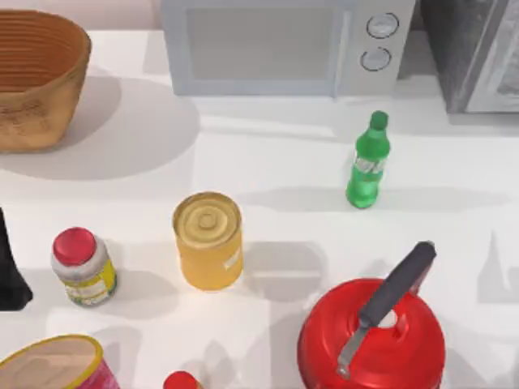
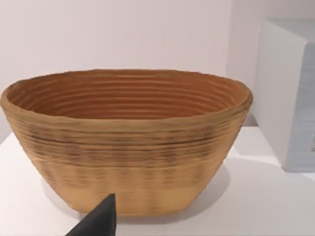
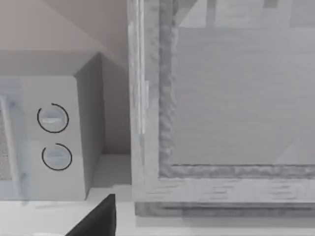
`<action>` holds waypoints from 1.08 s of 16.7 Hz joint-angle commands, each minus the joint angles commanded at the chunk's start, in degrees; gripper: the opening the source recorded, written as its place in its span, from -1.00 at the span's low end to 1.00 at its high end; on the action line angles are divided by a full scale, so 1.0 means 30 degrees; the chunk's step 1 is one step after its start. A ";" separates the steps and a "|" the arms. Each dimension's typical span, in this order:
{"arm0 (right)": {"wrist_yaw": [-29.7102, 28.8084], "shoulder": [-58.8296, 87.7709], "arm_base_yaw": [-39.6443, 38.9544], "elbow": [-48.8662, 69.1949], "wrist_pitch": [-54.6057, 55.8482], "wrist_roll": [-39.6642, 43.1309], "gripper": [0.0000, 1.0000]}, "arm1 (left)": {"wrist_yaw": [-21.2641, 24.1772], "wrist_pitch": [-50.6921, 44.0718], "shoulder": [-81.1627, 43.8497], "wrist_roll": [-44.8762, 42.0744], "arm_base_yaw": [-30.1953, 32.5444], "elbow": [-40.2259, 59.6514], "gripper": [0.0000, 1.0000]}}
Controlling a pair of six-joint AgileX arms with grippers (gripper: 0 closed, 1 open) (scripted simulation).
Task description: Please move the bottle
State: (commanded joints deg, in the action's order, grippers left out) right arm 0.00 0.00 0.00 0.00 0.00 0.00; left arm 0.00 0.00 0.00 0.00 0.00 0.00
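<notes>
Top view, left to right. The woven basket [image 1: 36,77] occupies the far left corner; the left arm [image 1: 11,271] is parked at the left edge, its jaw state indeterminable. A red-capped jar [image 1: 83,267] and a yellow can [image 1: 208,240] follow. The microwave [image 1: 284,44] stands at the back. The bottle [image 1: 369,160] stands upright right of centre, before the microwave, apart from the red pot [image 1: 373,336].
</notes>
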 joint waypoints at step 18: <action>0.8571 2.2802 -0.2264 0.9939 0.7586 0.4825 1.00 | 0.0000 0.0000 0.0000 0.0000 0.0000 0.0000 1.00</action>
State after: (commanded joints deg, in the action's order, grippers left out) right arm 25.71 68.41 -6.79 29.82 22.76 14.48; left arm 0.00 0.00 0.00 0.00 0.00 0.00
